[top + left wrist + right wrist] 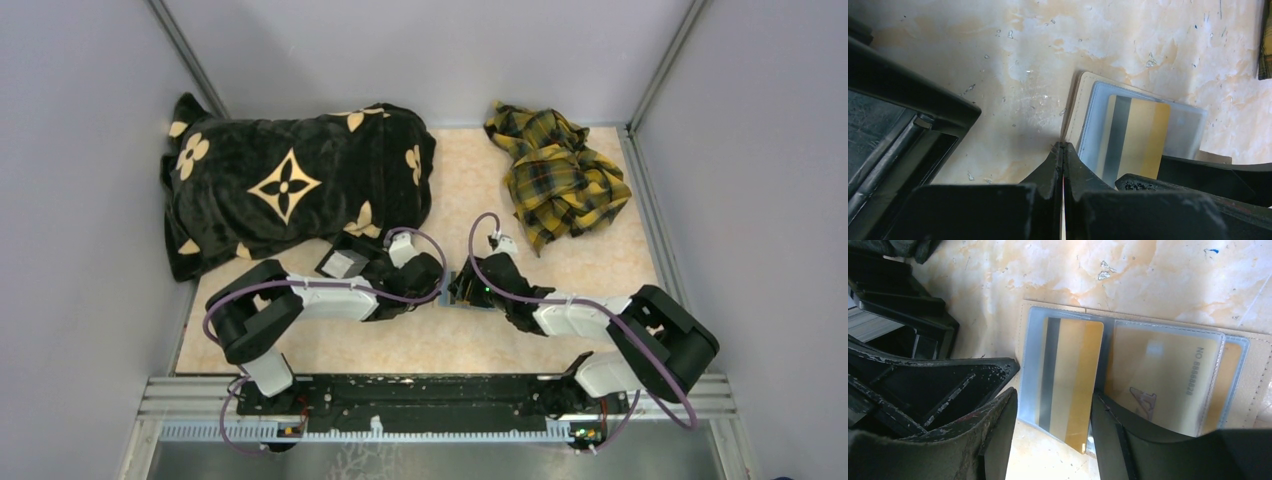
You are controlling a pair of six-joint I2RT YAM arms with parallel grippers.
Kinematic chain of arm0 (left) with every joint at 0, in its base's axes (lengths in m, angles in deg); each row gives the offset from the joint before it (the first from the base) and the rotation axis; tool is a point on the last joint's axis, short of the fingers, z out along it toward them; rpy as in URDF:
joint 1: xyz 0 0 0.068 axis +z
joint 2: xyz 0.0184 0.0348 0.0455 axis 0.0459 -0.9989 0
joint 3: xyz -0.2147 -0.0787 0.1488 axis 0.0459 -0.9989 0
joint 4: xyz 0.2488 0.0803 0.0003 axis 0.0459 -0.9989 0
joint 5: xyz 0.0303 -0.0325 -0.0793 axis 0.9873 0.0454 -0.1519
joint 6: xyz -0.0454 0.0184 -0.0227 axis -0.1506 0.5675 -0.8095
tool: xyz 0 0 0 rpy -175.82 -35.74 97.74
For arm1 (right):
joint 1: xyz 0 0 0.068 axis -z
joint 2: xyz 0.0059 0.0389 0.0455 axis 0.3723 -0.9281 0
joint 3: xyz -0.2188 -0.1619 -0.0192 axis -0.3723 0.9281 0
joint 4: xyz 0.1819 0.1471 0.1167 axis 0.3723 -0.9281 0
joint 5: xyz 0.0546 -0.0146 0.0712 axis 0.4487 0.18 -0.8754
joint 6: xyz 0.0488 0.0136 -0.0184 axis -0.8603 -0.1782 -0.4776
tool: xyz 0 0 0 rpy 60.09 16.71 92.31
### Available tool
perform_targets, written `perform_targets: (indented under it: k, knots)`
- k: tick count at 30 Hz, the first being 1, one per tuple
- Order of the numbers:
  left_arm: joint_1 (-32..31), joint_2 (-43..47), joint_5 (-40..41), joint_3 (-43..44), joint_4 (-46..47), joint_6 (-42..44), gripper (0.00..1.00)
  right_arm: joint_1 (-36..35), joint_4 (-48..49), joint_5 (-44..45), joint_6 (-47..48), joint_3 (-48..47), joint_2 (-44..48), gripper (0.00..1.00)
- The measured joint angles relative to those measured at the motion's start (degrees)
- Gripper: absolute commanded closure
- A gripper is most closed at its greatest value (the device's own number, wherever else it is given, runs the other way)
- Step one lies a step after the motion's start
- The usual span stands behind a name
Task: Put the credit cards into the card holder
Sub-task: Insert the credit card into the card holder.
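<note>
Card holder (1253, 370): tan, opened flat on the marbled table (420, 345), mid-table. My right gripper (1053, 405) has its jaws parted, straddling the protruding end of the gold card (1068, 375) and grasping nothing. My left gripper (1063, 147) is clenched, tips at the holder's edge. Both my forearms are low, angled inward. The holder's long axis lies crosswise to my right fingers; the card's runs along them.

From above you get only a sliver of the tan folding card holder (449, 300); the two wrists cover the rest. In the right wrist view its far end runs off the frame. There the black finger (1148, 450) of the right gripper (1053, 405) hides the lower edge of the sleeved gold card with printed numbers (1168, 385).
</note>
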Motion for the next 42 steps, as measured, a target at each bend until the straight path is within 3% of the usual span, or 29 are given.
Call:
perform_targets:
  k: [26, 31, 35, 42]
  knots:
    - [-0.13, 3.37, -2.78, -4.79, 3.21, -1.68, 1.0, -1.22, -25.64, 9.44, 6.97, -7.23, 3.93, 0.47]
    - [-0.13, 3.34, -3.06, -4.79, 3.28, -1.68, 1.0, -2.34, -30.69, 12.63, 8.48, -9.68, 2.29, 0.44]
    - [-0.13, 3.3, -3.61, -4.81, 3.5, -1.68, 1.0, -3.21, -32.04, 13.44, 9.16, -11.41, 0.44, 0.34]
    - [-0.13, 3.21, -4.44, -4.81, 3.78, -1.68, 1.0, -4.39, -32.98, 14.71, 9.51, -12.87, -1.29, 0.3]
